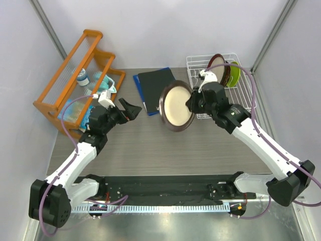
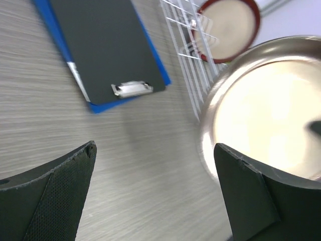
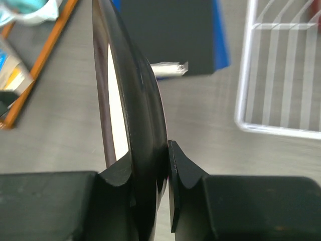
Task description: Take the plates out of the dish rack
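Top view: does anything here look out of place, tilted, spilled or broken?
Only the brown-rimmed plate: it hangs on edge above the table, outside the dish rack, because the right tool pinches its rim. Nothing looks spilled or broken. The red-rimmed plate stands in the rack.

My left jaws stand wide apart above the worktop (image 2: pixel 140 165). Just past the right jaw I see the brown-rimmed plate (image 2: pixel 261 105), blurred. Farther ahead, a red-rimmed plate (image 2: pixel 228 27) shows behind the dish rack (image 2: pixel 183 55) wires; a black clipboard (image 2: pixel 105 45) lies ahead-left.
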`<action>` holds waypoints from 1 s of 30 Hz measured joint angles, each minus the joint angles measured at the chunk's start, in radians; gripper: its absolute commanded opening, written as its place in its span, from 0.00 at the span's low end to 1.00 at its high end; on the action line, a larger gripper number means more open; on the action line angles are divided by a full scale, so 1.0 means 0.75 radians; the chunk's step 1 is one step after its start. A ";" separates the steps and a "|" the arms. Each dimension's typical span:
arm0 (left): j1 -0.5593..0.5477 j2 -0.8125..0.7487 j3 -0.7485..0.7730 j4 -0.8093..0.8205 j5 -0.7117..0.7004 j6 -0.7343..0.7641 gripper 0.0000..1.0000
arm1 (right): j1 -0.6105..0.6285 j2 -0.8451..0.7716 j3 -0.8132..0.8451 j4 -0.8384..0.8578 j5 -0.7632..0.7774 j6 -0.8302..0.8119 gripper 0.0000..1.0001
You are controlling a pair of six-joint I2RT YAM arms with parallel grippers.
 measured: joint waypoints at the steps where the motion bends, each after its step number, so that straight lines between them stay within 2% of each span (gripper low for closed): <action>1: -0.006 -0.006 -0.024 0.034 0.023 -0.021 0.99 | 0.000 -0.014 -0.059 0.029 -0.050 0.037 0.01; 9: -0.076 -0.010 -0.121 0.207 0.108 -0.116 0.99 | 0.028 -0.022 -0.318 0.282 -0.306 0.242 0.01; 17: -0.110 -0.017 -0.191 0.277 0.104 -0.143 0.99 | 0.054 -0.022 -0.408 0.533 -0.455 0.380 0.01; 18: -0.110 -0.024 -0.201 0.280 0.101 -0.143 0.96 | 0.055 -0.022 -0.416 0.557 -0.463 0.392 0.01; 19: -0.110 -0.029 -0.208 0.284 0.099 -0.142 0.90 | 0.055 -0.022 -0.428 0.593 -0.479 0.408 0.01; 20: -0.110 -0.032 -0.212 0.288 0.097 -0.142 0.79 | 0.055 -0.022 -0.435 0.611 -0.489 0.423 0.01; 21: -0.110 -0.033 -0.216 0.299 0.097 -0.146 0.62 | 0.055 -0.022 -0.443 0.632 -0.501 0.436 0.01; 23: -0.110 -0.031 -0.218 0.316 0.098 -0.158 0.45 | 0.055 -0.022 -0.464 0.678 -0.523 0.466 0.01; 24: -0.111 -0.030 -0.218 0.327 0.099 -0.154 0.28 | 0.055 -0.022 -0.480 0.710 -0.537 0.483 0.01; 26: -0.112 -0.026 -0.217 0.349 0.100 -0.172 0.12 | 0.054 -0.022 -0.507 0.743 -0.542 0.507 0.01; 27: -0.104 -0.025 -0.218 0.362 0.102 -0.195 0.00 | 0.046 -0.022 -0.521 0.757 -0.551 0.530 0.01; 30: -0.088 -0.015 -0.213 0.432 0.119 -0.280 0.00 | 0.010 -0.023 -0.554 0.797 -0.567 0.593 0.01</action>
